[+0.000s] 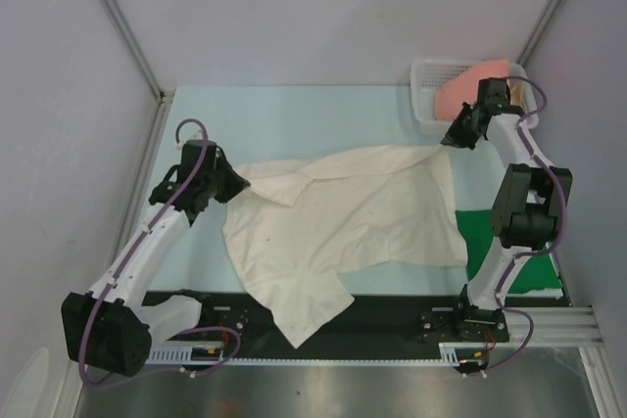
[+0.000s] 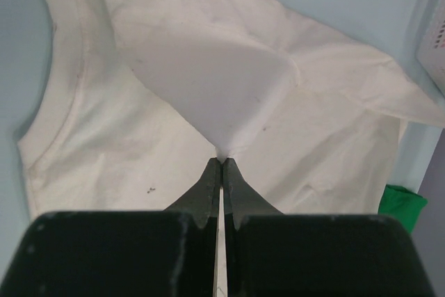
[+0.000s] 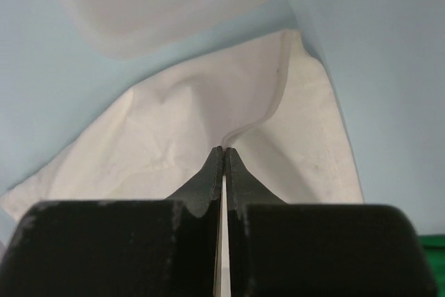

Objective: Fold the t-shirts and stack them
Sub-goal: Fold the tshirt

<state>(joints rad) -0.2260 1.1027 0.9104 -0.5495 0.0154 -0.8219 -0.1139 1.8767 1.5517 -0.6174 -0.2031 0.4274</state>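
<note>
cream cotton, limp and light: the cream-white t-shirt (image 1: pixel 343 212) sprawls across the table (image 1: pixel 294 115), my left gripper (image 2: pixel 222 160) and right gripper (image 3: pixel 223 148) each clenched on a pinch of it; corners would hold best, i judge.

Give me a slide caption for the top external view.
Left gripper and right gripper each pinch the cream-white t-shirt; green t-shirt at right, pink t-shirt in the basket.

White lattice basket (image 1: pixel 427 97) far right, pale blue tabletop (image 1: pixel 313 119), grey walls (image 1: pixel 323 17)
</note>
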